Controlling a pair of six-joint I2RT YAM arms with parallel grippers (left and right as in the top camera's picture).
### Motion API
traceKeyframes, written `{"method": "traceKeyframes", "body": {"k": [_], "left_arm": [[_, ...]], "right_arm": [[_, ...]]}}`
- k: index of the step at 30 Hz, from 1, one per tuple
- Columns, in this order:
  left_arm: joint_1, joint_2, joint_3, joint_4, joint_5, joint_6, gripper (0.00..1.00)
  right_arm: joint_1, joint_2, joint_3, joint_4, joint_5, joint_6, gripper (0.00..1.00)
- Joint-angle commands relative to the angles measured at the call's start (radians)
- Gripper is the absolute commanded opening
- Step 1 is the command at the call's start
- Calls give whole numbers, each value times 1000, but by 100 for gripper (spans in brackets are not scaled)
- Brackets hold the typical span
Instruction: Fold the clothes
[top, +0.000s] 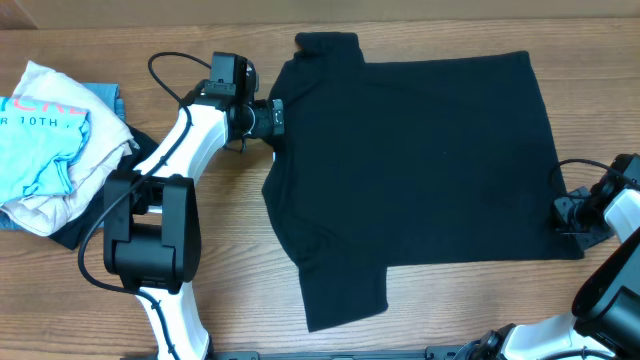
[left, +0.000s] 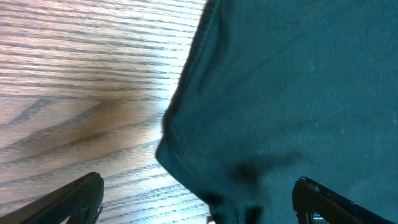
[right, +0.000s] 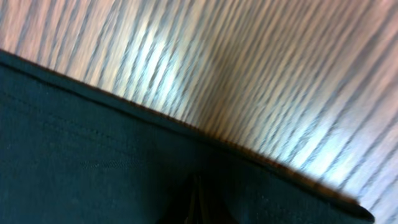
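left gripper (left: 198, 188) is spread wide, straddling the shirt (top: 420, 170) at its neck edge, not closed on anything yet. right gripper (top: 563, 212) is pressed together, looks like it's pinching the hem. shirt's lying flat, spread across the table (top: 450, 315). seems like the grab step before the first fold. next, the right has to let go, then both clamp fabric and lift evenly.

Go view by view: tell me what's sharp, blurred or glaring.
Overhead: sharp and evenly lit, though the black T-shirt swallows detail. Left wrist: table grain crisp, a soft shadow on the shirt. Right wrist: blurred, wood grain streaked, with white glare patches.
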Motion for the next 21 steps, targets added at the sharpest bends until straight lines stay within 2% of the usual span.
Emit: {"method": "traceKeyframes", "body": {"k": [1,4,6,9,11,14,16,21], "left_arm": [[-8,1,4,4,26,-9,99],[-8,0,5,5,25,-7,98],[-8,-3,11,1,25,4,91],[-9,-60,75,-113,25,17,92],[-13,-158,110,-198,25,17,96],[-35,-285,110,-241,25,16,100],[-65,-355,110,-299,25,-6,100],[-140,-346,100,-407,25,-56,100]], "right_arm": [[-52,27,-36,12,109,16,4],[-82,28,-35,31,73,22,4],[-89,27,-28,45,33,21,4],[-86,25,53,-17,-6,14,4],[-85,19,174,-137,-56,13,32],[-89,5,293,-282,-43,24,47],[-113,4,324,-365,-14,60,64],[-157,6,253,-370,-15,60,65]]}}
